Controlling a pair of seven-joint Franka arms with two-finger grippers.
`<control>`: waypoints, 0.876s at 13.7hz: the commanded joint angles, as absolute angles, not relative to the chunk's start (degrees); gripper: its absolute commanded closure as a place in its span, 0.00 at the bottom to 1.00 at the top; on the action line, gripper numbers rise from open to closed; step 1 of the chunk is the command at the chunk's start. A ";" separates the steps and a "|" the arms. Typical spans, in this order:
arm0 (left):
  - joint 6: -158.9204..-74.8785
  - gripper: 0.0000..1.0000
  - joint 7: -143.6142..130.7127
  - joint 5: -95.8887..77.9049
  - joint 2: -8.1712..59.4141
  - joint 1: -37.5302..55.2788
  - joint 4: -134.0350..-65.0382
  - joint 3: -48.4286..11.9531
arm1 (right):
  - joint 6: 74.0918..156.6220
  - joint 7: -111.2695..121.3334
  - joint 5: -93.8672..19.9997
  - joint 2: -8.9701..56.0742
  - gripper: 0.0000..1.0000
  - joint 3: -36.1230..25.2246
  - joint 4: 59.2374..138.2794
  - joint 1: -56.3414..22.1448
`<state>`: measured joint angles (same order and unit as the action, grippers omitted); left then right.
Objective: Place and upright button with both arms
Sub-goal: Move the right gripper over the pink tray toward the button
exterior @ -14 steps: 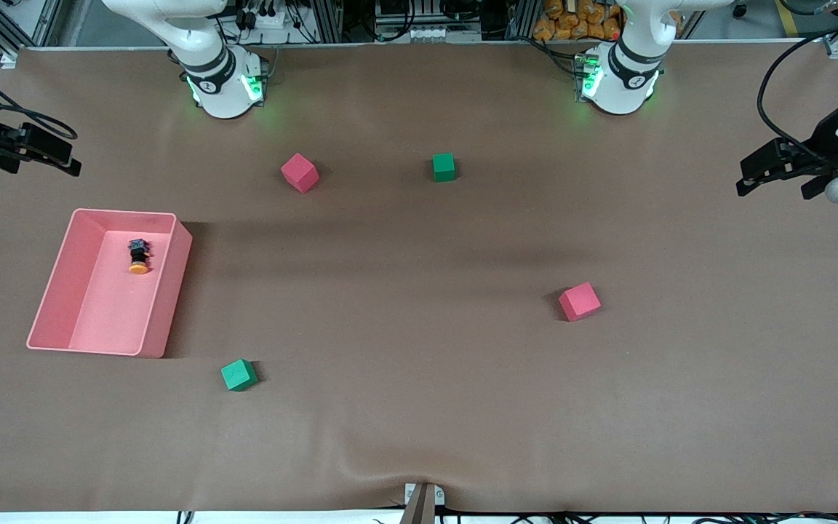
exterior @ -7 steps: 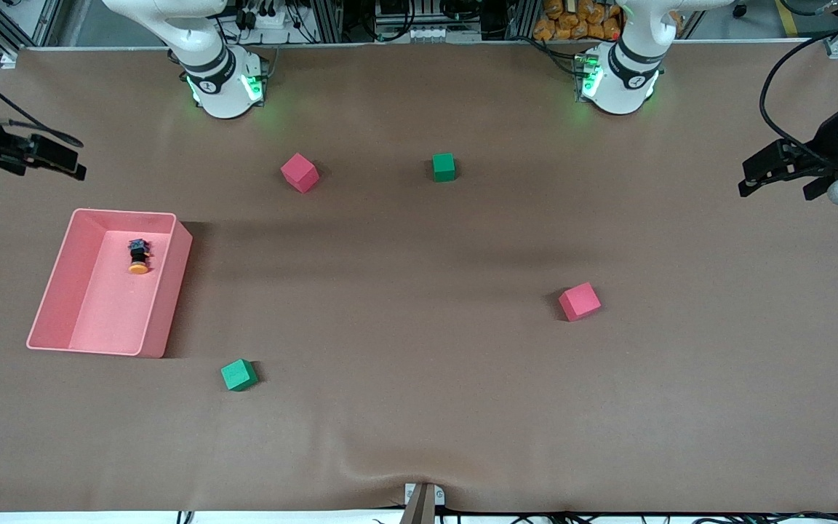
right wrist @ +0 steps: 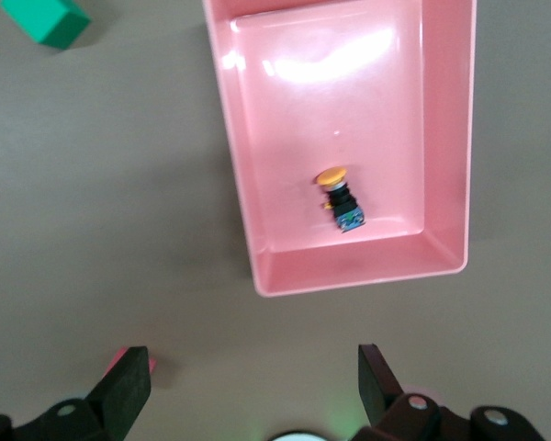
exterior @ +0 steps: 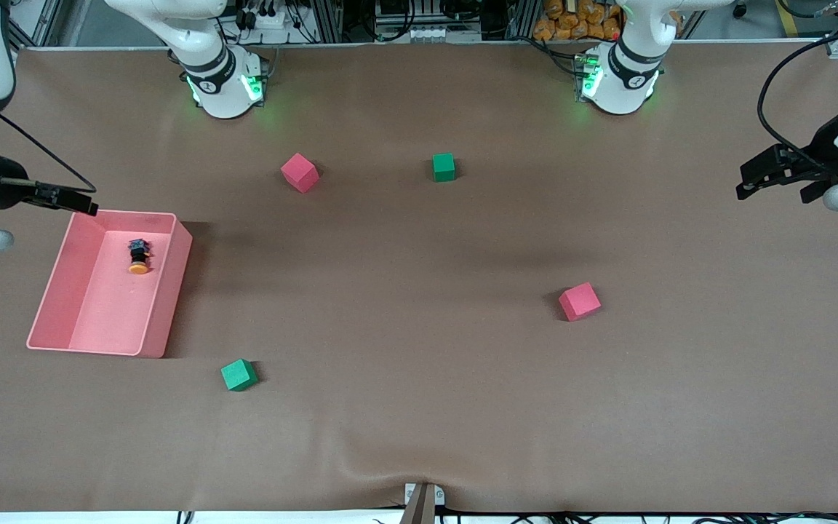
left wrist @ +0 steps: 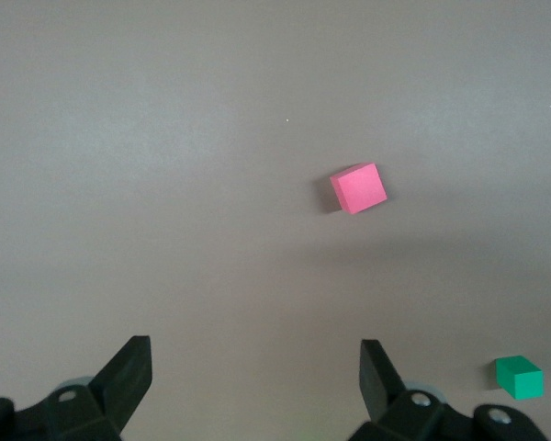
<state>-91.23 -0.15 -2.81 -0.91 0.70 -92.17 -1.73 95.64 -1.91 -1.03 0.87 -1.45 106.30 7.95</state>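
The button (exterior: 138,256) lies on its side in the pink bin (exterior: 164,291), its orange cap toward the front camera and its black body toward the robots' bases. It shows in the right wrist view too, as the button (right wrist: 340,197) inside the pink bin (right wrist: 349,276). My right gripper (exterior: 77,203) hangs open and empty in the air over the bin's corner nearest the bases; in its own view the right gripper (right wrist: 254,377) stands short of the bin. My left gripper (exterior: 745,182) waits open and empty over the table's left-arm end, shown as the left gripper (left wrist: 255,372) above bare mat.
Two pink-red cubes (exterior: 299,172) (exterior: 579,301) and two green cubes (exterior: 443,167) (exterior: 238,375) lie scattered on the brown mat. The left wrist view shows one pink-red cube (left wrist: 358,187) and one green cube (left wrist: 518,378). A green cube (right wrist: 46,18) lies beside the bin.
My right gripper has swung in from the table's end toward the bin and now hangs over its corner. The left gripper has barely shifted. The button and cubes have not moved.
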 commanded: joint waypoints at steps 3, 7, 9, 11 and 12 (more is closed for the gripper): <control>-90.53 0.00 0.88 -1.50 -0.79 0.70 -91.23 -1.93 | 110.18 7.81 -0.53 1.05 0.00 -0.70 118.46 15.55; -90.53 0.00 0.70 -1.41 -0.61 0.97 -91.58 -2.20 | 119.07 8.17 1.05 5.88 0.00 -0.79 122.77 17.31; -90.09 0.00 0.79 -0.70 -0.62 0.79 -91.58 -2.20 | 124.25 8.09 1.67 6.94 0.00 -0.79 125.84 17.40; -90.09 0.00 1.75 -0.70 -0.88 0.70 -91.41 -2.02 | 128.83 8.17 1.67 7.82 0.00 -0.79 128.31 17.84; -90.09 0.00 2.71 -0.70 -1.23 0.79 -91.32 -2.11 | 129.89 8.17 1.67 8.43 0.00 -0.79 128.49 17.93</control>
